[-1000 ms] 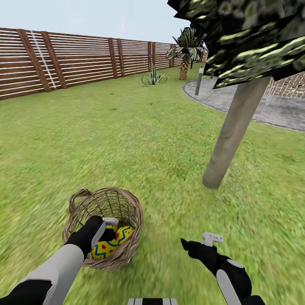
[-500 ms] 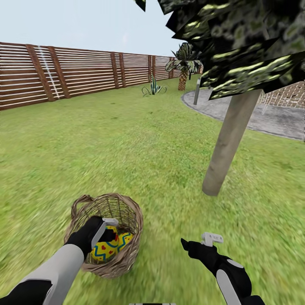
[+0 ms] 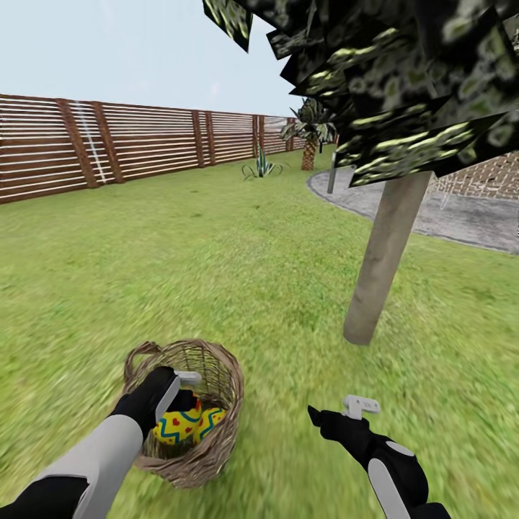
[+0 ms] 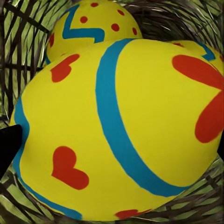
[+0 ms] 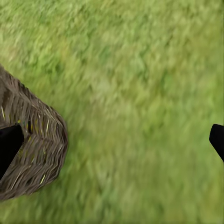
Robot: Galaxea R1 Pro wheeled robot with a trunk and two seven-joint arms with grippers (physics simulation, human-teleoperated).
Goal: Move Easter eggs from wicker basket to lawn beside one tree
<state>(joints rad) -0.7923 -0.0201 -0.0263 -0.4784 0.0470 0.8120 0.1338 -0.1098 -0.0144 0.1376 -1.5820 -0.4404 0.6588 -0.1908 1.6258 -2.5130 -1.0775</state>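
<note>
The left gripper (image 3: 182, 386) reaches down inside the wicker basket (image 3: 216, 440) on the lawn (image 3: 216, 274), fingers straddling the nearest Easter egg (image 4: 116, 135), in the garden beside the slim-trunked tree (image 3: 378, 267). From the left wrist camera, that egg sits directly ahead of the fingers and very close, its long axis running across the line of the gripper, a blue band and red hearts facing the lens. A second egg (image 4: 91, 25) with red dots lies just beyond it, touching or nearly so, and the edge of a third egg (image 4: 205, 49) shows beside them. Dark fingertips flank the near egg at both sides, but whether they press on the shell or merely bracket it cannot be told.

The right gripper (image 3: 346, 412) hangs apart over bare grass with its fingers spread wide and nothing between them; the basket's woven wall shows at the rim of its wrist camera. The left arm is plainly the nearer one to the eggs. The tree trunk stands ahead and to the right of the basket, well apart from it.
</note>
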